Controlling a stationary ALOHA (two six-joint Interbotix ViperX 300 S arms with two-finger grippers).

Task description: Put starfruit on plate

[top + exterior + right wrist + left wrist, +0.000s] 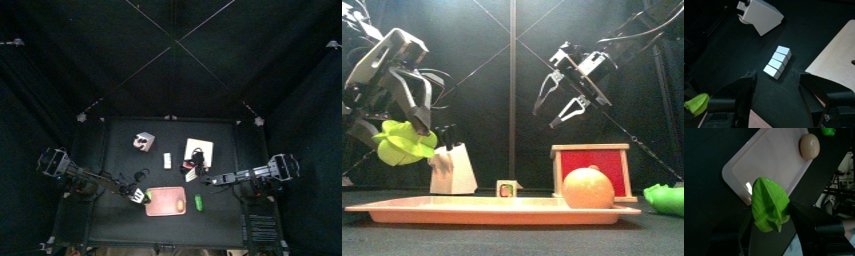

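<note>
Holding bright yellow-green ridged starfruit (769, 204), left gripper (784, 228) jaws clamped, hovers over left edge of salmon-pink rectangular plate (764, 163). Right gripper (776, 95) jaws apart, empty, raised above tabletop.

- White four-segment bar (777, 62): flat on table, just ahead of right gripper (777, 80).
- White wedge block (763, 17): farther beyond bar.
- Cream tile (834, 55): beside bar.
- Beige egg-shaped item (809, 146): well ahead of left gripper (777, 223).
- Bright green elongated item (827, 130): just past egg.
- Red wood-framed box (593, 165): below right gripper.

left gripper (406, 118): raised, gripping | right gripper (567, 100): raised, jaws apart, empty
</note>
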